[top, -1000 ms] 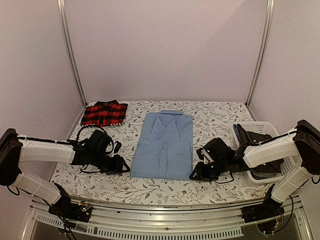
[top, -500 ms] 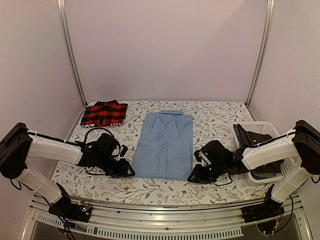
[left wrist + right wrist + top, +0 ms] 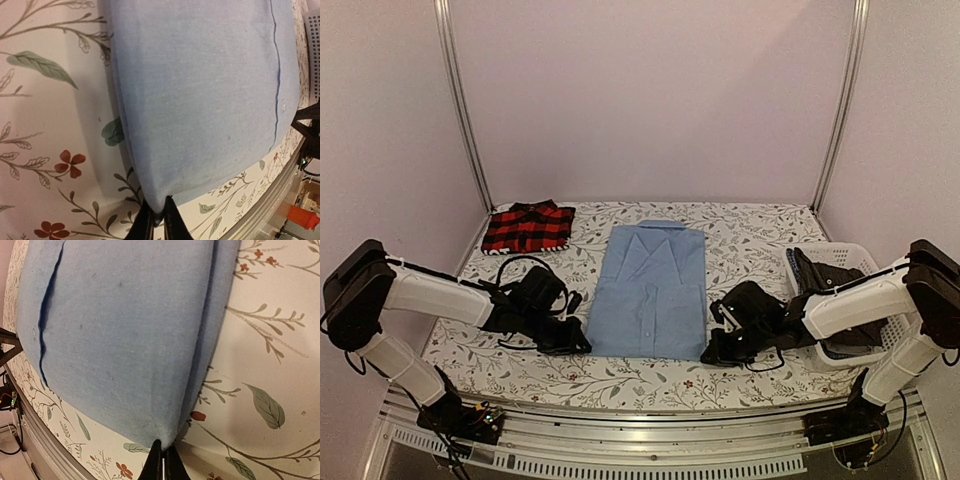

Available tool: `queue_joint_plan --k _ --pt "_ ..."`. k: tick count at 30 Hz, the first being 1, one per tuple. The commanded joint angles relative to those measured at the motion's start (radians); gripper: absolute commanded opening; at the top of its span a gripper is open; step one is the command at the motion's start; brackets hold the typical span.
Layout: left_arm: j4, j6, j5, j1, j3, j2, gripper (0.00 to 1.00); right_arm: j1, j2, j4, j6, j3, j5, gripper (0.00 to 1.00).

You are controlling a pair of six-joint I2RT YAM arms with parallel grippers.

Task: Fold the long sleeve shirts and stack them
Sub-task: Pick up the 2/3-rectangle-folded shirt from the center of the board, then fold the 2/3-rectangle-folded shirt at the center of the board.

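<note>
A light blue shirt (image 3: 650,290) lies flat in the middle of the table, sleeves folded in, collar at the far end. My left gripper (image 3: 582,347) is shut on its near left corner, seen in the left wrist view (image 3: 159,214) with the blue cloth (image 3: 200,95) pinched between the fingers. My right gripper (image 3: 708,357) is shut on the near right corner, seen in the right wrist view (image 3: 162,450) with the cloth (image 3: 125,330). A folded red-and-black plaid shirt (image 3: 528,226) lies at the far left. Dark shirts (image 3: 825,275) sit in the basket.
A white plastic basket (image 3: 860,258) stands at the right edge behind my right arm. The floral tablecloth (image 3: 750,235) covers the table. The table's metal front rail (image 3: 640,430) runs along the near edge. Upright frame posts stand at the back corners.
My left gripper has moved inward to the blue shirt's near left corner, and both grippers have shut on the near corners. The shirt itself has not shifted.
</note>
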Motion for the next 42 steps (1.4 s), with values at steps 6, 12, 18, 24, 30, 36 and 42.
queue_joint_plan --k 6,12,18,24,30,36,42 --pt "-0.029 -0.03 0.008 -0.028 0.027 -0.046 0.0 0.013 -0.052 -0.086 -0.032 0.034 0.065 0.0" --pt "-0.077 -0.061 -0.007 -0.07 -0.003 -0.112 0.0 0.067 -0.103 -0.13 -0.035 0.035 0.089 0.0" --pt "-0.176 -0.133 -0.064 -0.154 -0.033 -0.249 0.0 0.15 -0.169 -0.211 0.002 0.04 0.136 0.0" --pt "-0.314 -0.168 -0.12 -0.209 0.028 -0.37 0.0 0.183 -0.261 -0.34 0.022 0.128 0.167 0.0" --pt "-0.327 -0.05 -0.139 -0.123 0.189 -0.305 0.0 0.092 -0.219 -0.381 -0.077 0.284 0.16 0.0" --pt "-0.206 0.123 -0.041 0.084 0.37 -0.06 0.0 -0.117 -0.041 -0.304 -0.227 0.459 0.099 0.0" --pt "-0.07 0.179 0.071 0.273 0.635 0.278 0.0 -0.322 0.25 -0.246 -0.34 0.707 0.055 0.0"
